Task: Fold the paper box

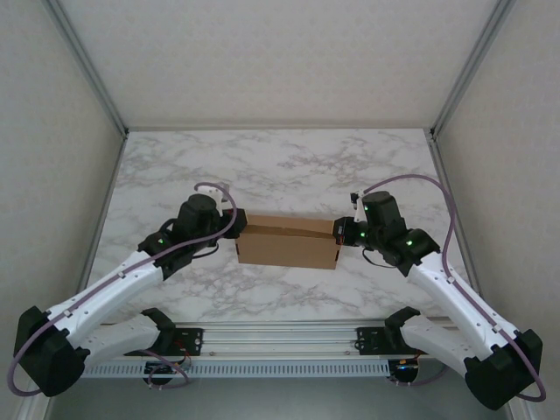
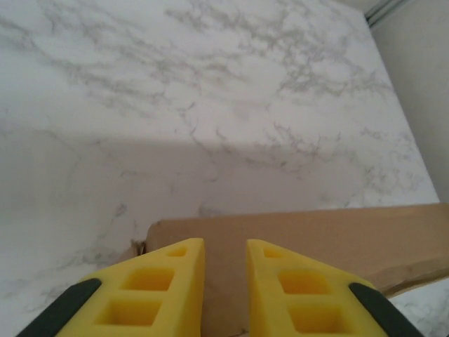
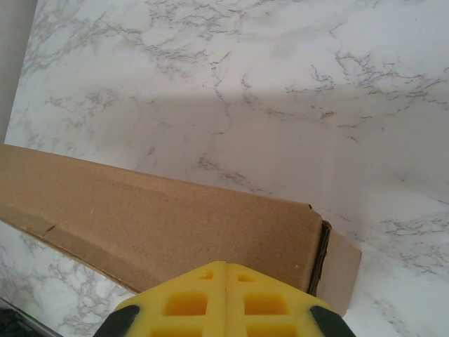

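Top external: the paper box [image 1: 289, 245] lies mid-table on the marble table [image 1: 289, 166], long axis running left to right. It is already raised into a shallow box shape. The left gripper [image 1: 233, 229] is at its left end and the right gripper [image 1: 339, 233] at its right end. With one arm on each end, the box is probably bracketed so it cannot slide while a flap is worked.

Left wrist: the yellow fingers [image 2: 175, 274] stand slightly apart, leaving a narrow gap with brown cardboard showing in it. They straddle the left end of the box [image 2: 337, 232]. I cannot tell whether the pads already bear on a panel. The placement suggests they are lined up to pinch an end wall or tab.

Right wrist: the right gripper [image 3: 225, 270] has its fingers pressed together with nothing between them. The tips sit right at the box's long panel [image 3: 161, 217] near the right end, though contact is not certain. Closed fingers would serve as a blunt pusher or stop. The end flap [image 3: 342, 270] stands a little off the body with a dark slit beside it, so that end looks not fully tucked.
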